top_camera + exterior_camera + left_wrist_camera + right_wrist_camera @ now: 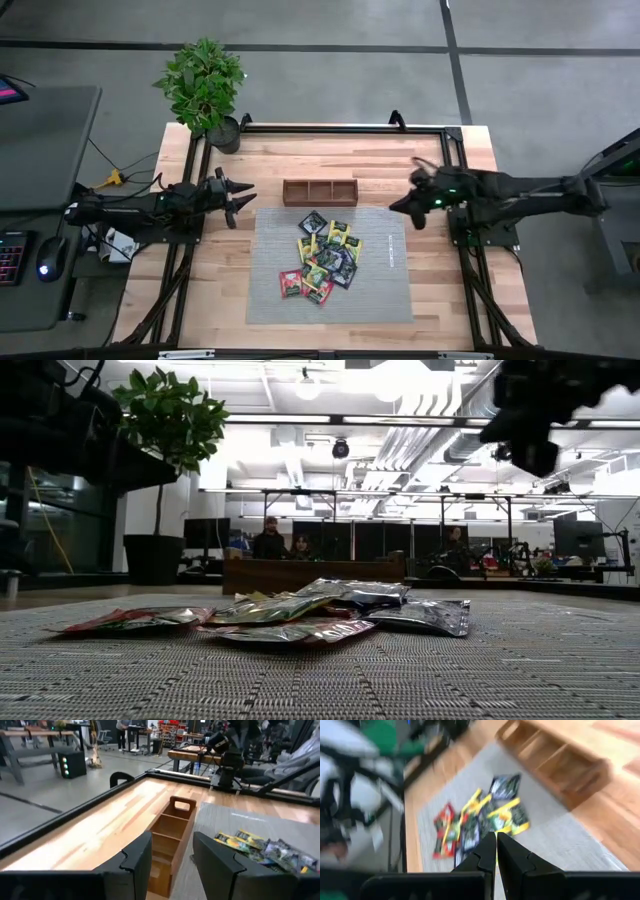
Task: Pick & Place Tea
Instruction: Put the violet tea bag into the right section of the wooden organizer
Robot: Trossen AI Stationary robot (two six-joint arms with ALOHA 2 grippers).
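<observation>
Several tea sachets (325,257) in red, yellow, green and dark wrappers lie in a loose heap on the grey mat (380,290); they also show in the low view as the tea pile (290,618) and in the right wrist view as the tea pile (480,820). My left gripper (240,197) hovers open at the table's left, left of the wooden tray (319,192), with nothing between its fingers (137,857). My right gripper (405,210) is shut and empty, raised above the mat's far right corner, pointing slantwise down toward the tea.
The three-compartment wooden tray (172,832) stands just beyond the mat's far edge. A potted plant (205,85) sits at the table's far left corner. A black frame rail (340,128) runs around the table. Bare wood lies either side of the mat.
</observation>
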